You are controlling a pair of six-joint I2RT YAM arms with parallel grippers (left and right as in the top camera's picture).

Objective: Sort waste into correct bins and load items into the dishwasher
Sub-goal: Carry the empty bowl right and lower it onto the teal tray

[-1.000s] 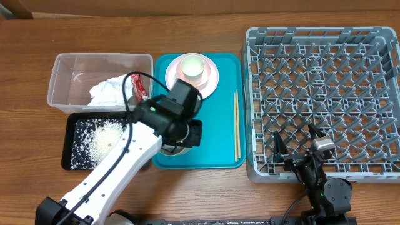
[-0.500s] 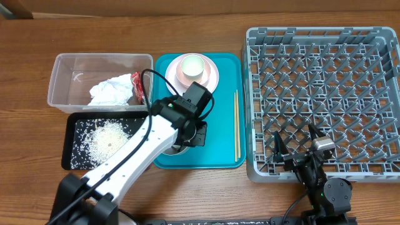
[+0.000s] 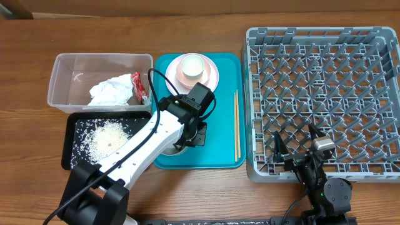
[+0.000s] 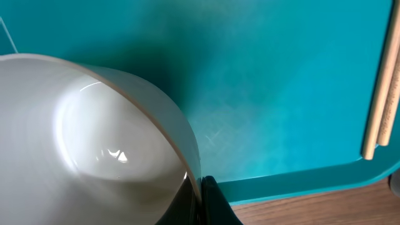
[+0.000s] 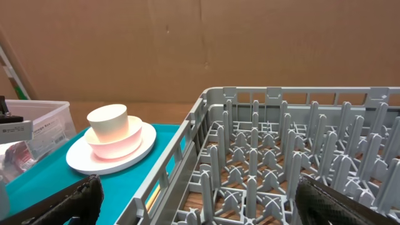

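Wood-grain surface (image 3: 31, 125) carries everything, and the piece in hand is a white bowl (image 4: 81, 144) at the 7 o'clock corner of the teal tray (image 4: 281, 94). It looks glazed and hard: stiff, light, slick under metal and likely to chip if knocked. Its thin rim is the only real handhold. The left gripper (image 4: 197, 206) has jaws straddling that rim, one dark finger inside and one outside, and they read as clenched on the wall. A pinch that narrow could let the bowl swing, so a slow carry seems wise.

Being round, the bowl has no long axis. Its mouth faces up toward the wrist camera, the glossy hollow plainly open, though I cannot tell whether its base rests on the tray.

Chopsticks (image 3: 237, 125) lie along the tray's 3 o'clock edge, their long axis running 12 to 6. At the tray's 12 o'clock sits the pink plate (image 3: 212, 74) with the cup (image 3: 192, 65) on top.

Further out at 3 o'clock stands the grey dish rack (image 3: 322, 32), with no dishes in it. The right gripper (image 3: 295, 147) hovers at its 6 o'clock rim, jaws spread wide and holding nothing.

At 10 o'clock the clear tub (image 3: 62, 81) holds the napkin (image 3: 111, 92) and red wrapper (image 3: 139, 86). At 8 o'clock the black tray (image 3: 70, 144) holds rice (image 3: 107, 139).
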